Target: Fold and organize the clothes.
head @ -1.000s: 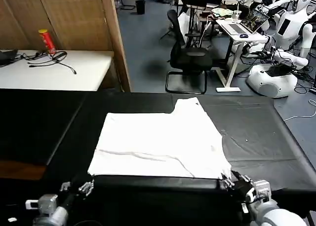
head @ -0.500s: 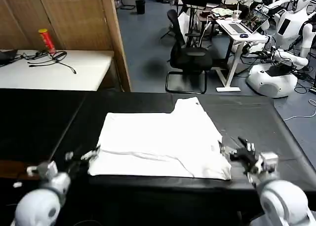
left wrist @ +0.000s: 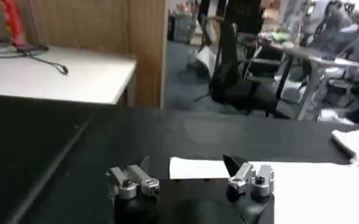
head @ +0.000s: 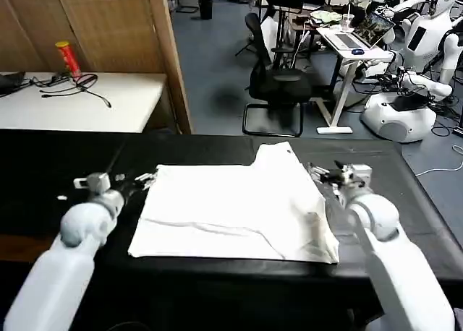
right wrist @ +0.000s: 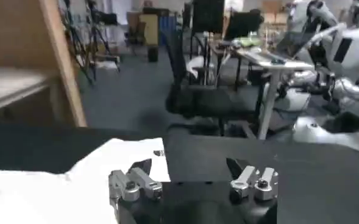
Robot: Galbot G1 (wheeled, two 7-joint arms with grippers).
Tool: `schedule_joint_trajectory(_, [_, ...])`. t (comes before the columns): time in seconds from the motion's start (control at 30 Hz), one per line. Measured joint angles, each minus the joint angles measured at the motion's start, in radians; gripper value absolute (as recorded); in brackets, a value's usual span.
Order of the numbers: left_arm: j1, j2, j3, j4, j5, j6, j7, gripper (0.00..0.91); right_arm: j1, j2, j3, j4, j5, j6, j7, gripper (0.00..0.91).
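While the white T-shirt (head: 235, 212) lies partly folded, plain side up, on the black counter (head: 405, 194), both arms reach its far corners. Left end effector (head: 145, 179) and right end effector (head: 318, 174) hover wide open, holding nothing. Next, probably: pinch those corners and fold.

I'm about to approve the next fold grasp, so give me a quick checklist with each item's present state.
1. T-shirt lies flat on the black table: ok.
2. Left gripper open, at the shirt's far left corner: ok.
3. Right gripper open, at the far right edge near the raised flap: ok.
4. Neither gripper holds cloth yet: ok.
5. Jaws low enough to pinch the fabric: cannot tell.
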Motion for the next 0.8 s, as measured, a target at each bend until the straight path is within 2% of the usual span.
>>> schedule_joint_trajectory(0.17, [-0.099, -0.021, 0.063, 0.127, 0.005, 0.019, 0.016, 0.878, 0.099, 0.042, -0.037, -0.143, 0.0, -0.01, -0.013, 0.878])
schedule_joint_trajectory(0.37, [-0.181, -0.039, 0.109, 0.227, 0.024, 0.024, 0.025, 0.878, 0.173, 0.09, -0.055, -0.277, -0.004, -0.022, -0.016, 0.878])
schedule_joint_trajectory(0.8, [-0.221, -0.049, 0.131, 0.32, 0.03, 0.027, 0.048, 0.878, 0.235, 0.149, -0.071, -0.431, -0.034, 0.004, -0.046, 0.878])
